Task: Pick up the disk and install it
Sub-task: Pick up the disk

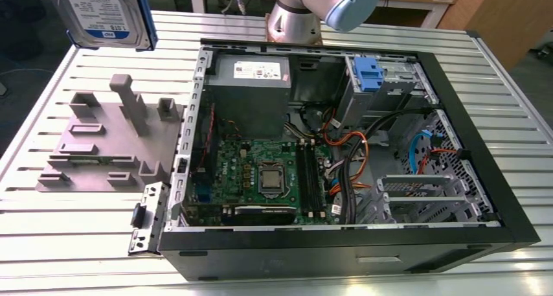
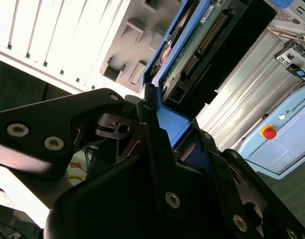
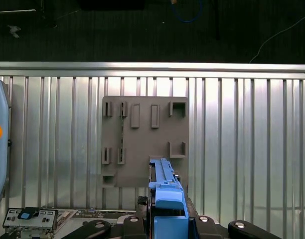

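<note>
The claw (image 2: pixel 170 134) clamps the disk (image 1: pixel 108 14) by its blue edges; held clear above the grey fixture (image 1: pixel 100 140).

Matte black jaws in the second wrist view, built from flat, angular link plates (image 2: pixel 53 134) with rounded ends, and bright silver screws (image 2: pixel 173 199) dotted along them. Well back from the jaws, the arm (image 1: pixel 292 24) is a smooth silver-grey tube, topped by a rounded pale blue joint cap (image 1: pixel 350 4).
</note>
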